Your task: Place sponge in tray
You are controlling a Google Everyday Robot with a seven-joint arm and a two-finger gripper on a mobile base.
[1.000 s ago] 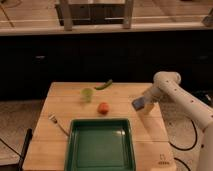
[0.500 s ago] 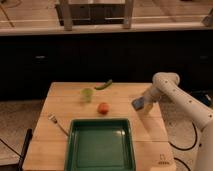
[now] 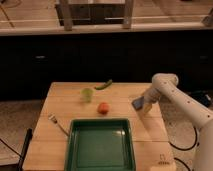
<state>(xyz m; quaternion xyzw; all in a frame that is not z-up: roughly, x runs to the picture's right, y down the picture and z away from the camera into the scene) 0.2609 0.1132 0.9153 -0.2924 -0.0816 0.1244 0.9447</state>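
Observation:
The blue sponge is at the right side of the wooden table, right against the tip of my gripper. The white arm reaches in from the right and bends down to it. The gripper stands open, and I cannot tell whether its fingers touch the sponge. The dark green tray lies empty at the table's front middle, left of and nearer than the sponge.
An orange-red fruit sits just behind the tray. A small green cup and a green pepper are farther back. A fork lies left of the tray. Dark cabinets run behind the table.
Hardly anything differs. The arm and gripper stay by the sponge, and the sponge has not visibly moved.

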